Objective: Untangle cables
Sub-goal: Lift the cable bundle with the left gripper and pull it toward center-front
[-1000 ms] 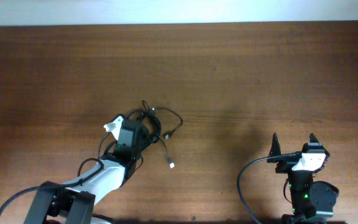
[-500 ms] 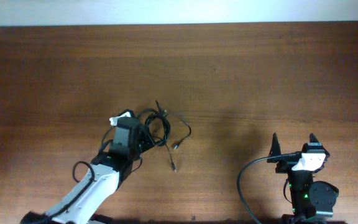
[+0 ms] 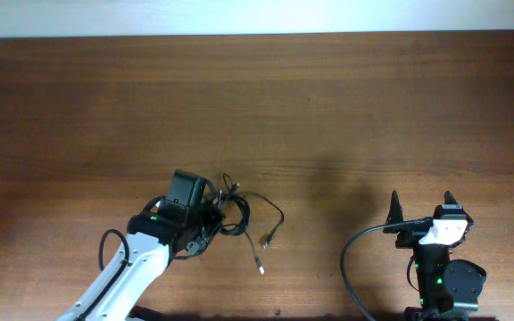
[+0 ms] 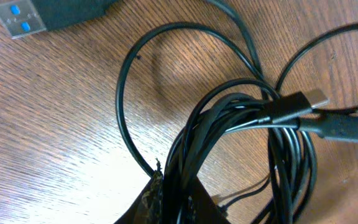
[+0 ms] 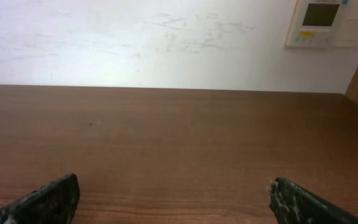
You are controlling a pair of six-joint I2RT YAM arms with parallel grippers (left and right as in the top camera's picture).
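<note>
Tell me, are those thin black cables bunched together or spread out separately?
Bunched. In the left wrist view the cables cross over each other in one tangled bundle, with loops and a plug end sticking out.

**A:** Where is there open room on the wooden tabletop point(image 3: 328, 98)?

**B:** The far half and the middle are bare. The right hand point(image 3: 421, 201), fingers spread wide, faces open wood as far as the wall.

**A:** What stands in the way?

**B:** At the front left, tangled black cables point(image 4: 241, 115) lie at the left hand point(image 3: 211, 212), with loops and plug ends reaching rightward. A thicker black cord point(image 3: 344, 263) curves beside the right arm's base.
</note>
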